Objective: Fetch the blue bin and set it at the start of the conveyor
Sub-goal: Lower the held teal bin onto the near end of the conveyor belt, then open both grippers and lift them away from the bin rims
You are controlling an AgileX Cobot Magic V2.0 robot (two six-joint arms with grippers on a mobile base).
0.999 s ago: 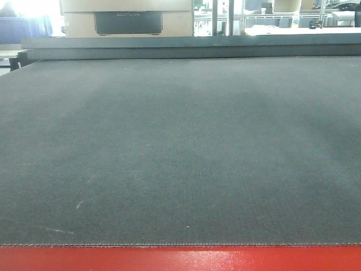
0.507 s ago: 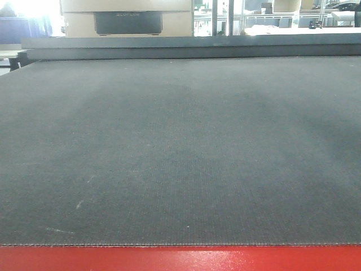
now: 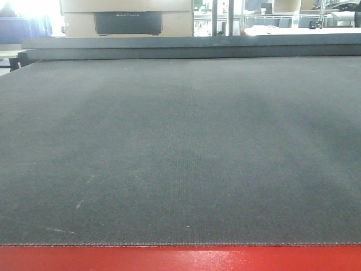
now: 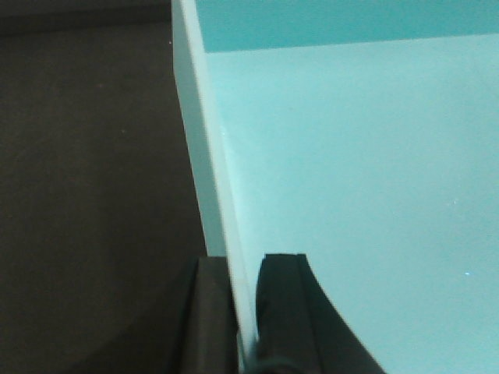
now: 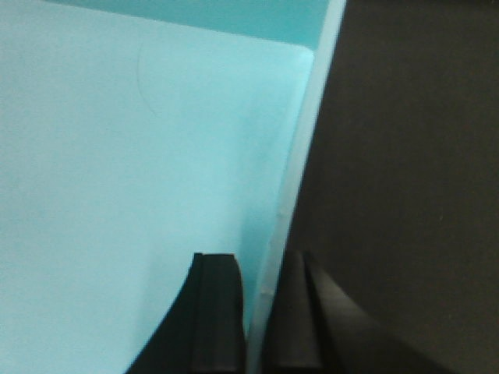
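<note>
The conveyor start (image 3: 180, 152) fills the front view as a wide dark grey woven belt with a glossy red edge strip (image 3: 180, 258) along the bottom; nothing lies on it there. The blue bin (image 4: 351, 171) is a light turquoise tub seen from inside in both wrist views. My left gripper (image 4: 243, 312) is shut on the bin's left wall, one finger inside and one outside. My right gripper (image 5: 261, 312) is shut on the bin's (image 5: 117, 179) right wall in the same way. Dark surface lies beyond each wall.
Past the belt's far end runs a dark raised ledge (image 3: 192, 46). Behind it stand a beige cabinet with a dark panel (image 3: 128, 21) and bright shelving (image 3: 282, 17).
</note>
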